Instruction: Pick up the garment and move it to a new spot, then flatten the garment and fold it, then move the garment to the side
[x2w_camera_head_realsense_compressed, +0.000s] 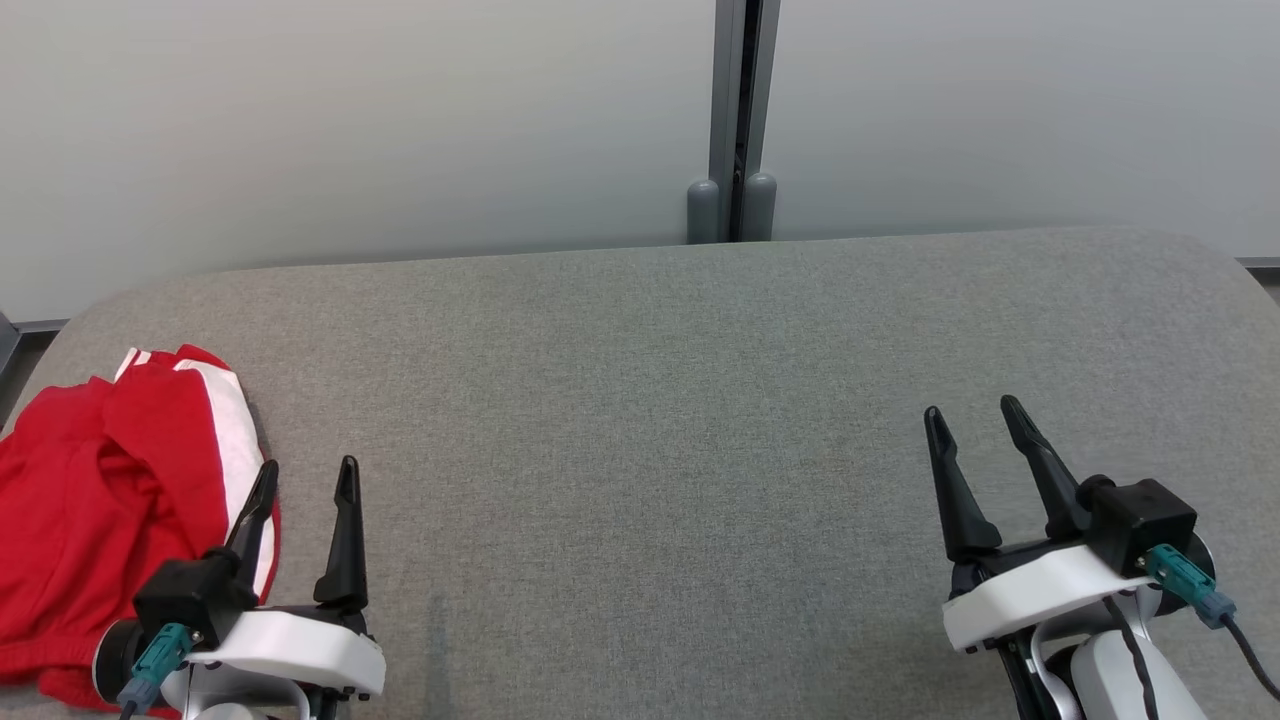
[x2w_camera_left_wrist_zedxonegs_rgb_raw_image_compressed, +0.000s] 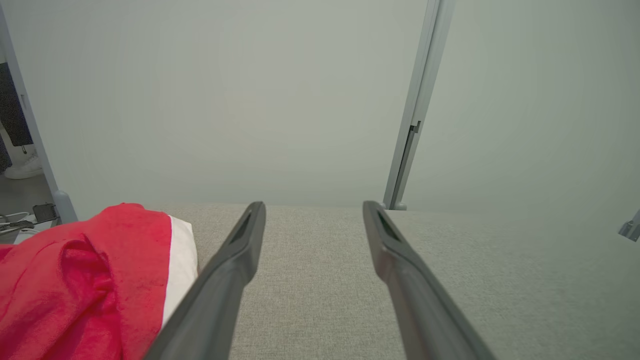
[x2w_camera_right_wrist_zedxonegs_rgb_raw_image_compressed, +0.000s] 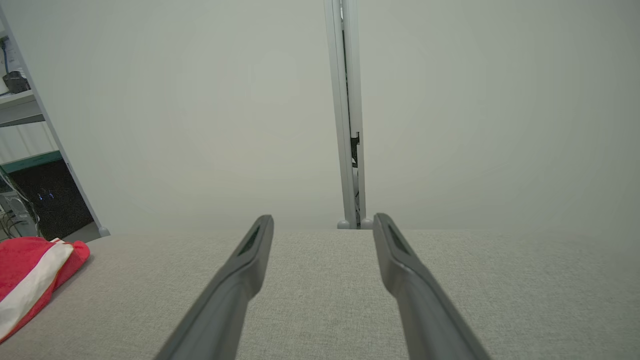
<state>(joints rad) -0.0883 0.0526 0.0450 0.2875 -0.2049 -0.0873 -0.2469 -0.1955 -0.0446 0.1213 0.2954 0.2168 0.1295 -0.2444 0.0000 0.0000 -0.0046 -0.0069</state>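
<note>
While both arms sit low at the near edge of the grey fabric-covered table (x2w_camera_head_realsense_compressed: 640, 400), the crumpled red cloth garment with a white stripe (x2w_camera_head_realsense_compressed: 110, 490) lies bunched at the table's far left end, by the rounded corner. Not flattened, not folded.

Left gripper (x2w_camera_head_realsense_compressed: 309, 465) sits just right of the garment, its fingers spread apart with nothing between them. From the head camera its left finger overlaps the garment's right edge; can't tell if it touches the cloth. The left wrist camera shows the garment beside that finger and table fabric between the two fingers.

Behind the table's middle, pale grey wall panels (x2w_camera_head_realsense_compressed: 350, 120) meet at a grey vertical metal post (x2w_camera_head_realsense_compressed: 735, 120).

Right gripper (x2w_camera_head_realsense_compressed: 970, 407) is at lower right, well apart from the garment, fingers spread and holding nothing. The right wrist camera puts the garment at its far left edge.
</note>
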